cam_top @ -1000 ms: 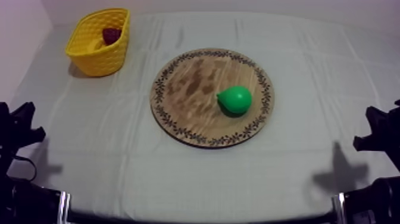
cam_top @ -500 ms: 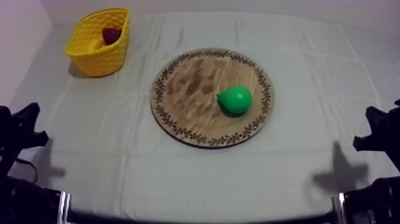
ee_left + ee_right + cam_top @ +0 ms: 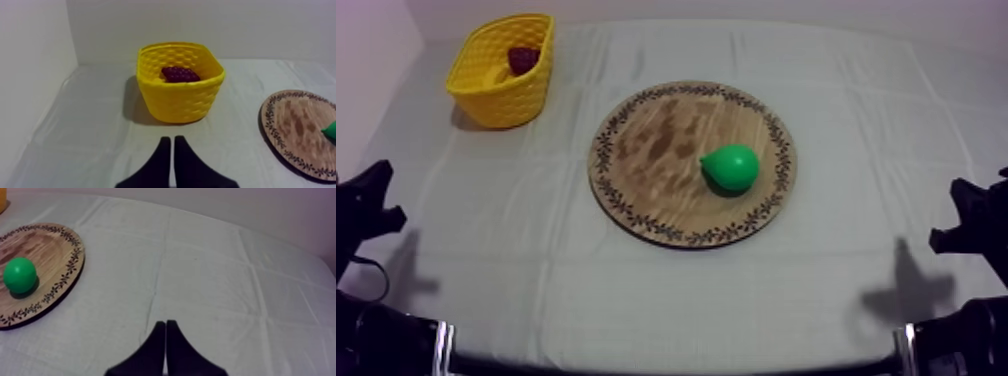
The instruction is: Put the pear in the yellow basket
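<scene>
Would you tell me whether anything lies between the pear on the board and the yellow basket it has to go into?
Nothing visible does. The pear lies on the board, and just board and cloth stretch between it and the basket. The basket holds grapes, with room beside them.

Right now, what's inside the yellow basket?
A dark purple bunch of toy grapes lies inside the yellow woven basket; its walls hide the floor beneath.
</scene>
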Robot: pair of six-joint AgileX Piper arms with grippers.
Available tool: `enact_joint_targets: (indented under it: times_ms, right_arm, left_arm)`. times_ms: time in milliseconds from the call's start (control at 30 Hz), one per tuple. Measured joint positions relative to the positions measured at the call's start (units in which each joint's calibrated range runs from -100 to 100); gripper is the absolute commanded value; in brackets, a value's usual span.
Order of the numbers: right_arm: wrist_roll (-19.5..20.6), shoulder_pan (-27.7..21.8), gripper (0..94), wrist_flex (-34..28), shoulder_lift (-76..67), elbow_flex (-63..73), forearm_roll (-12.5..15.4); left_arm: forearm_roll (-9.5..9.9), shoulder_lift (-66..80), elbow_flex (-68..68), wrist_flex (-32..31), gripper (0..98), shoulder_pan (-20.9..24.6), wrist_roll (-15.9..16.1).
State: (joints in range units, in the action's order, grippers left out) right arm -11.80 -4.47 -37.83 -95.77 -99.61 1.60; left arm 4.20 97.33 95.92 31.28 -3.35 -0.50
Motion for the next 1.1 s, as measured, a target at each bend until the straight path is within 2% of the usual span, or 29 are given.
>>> enact_joint_targets:
  times_ms: [433, 733, 1100]
  right_arm:
    - [0.00, -0.04, 0.5, 0.00, 0.00, 0.00, 0.00]
    - [0.00, -0.04, 0.5, 0.00, 0.00, 0.00, 0.00]
    - [0.00, -0.04, 0.5, 0.00, 0.00, 0.00, 0.00]
  left_arm:
    - [-1.84, -14.24, -17.90, 1.80, 0.0, -2.02, -1.72]
    - [-1.73, -25.25, -34.68, 6.44, 0.0, -5.41, -3.07]
    - [-1.87, -36.82, -50.45, 7.73, 0.0, -9.19, -2.07]
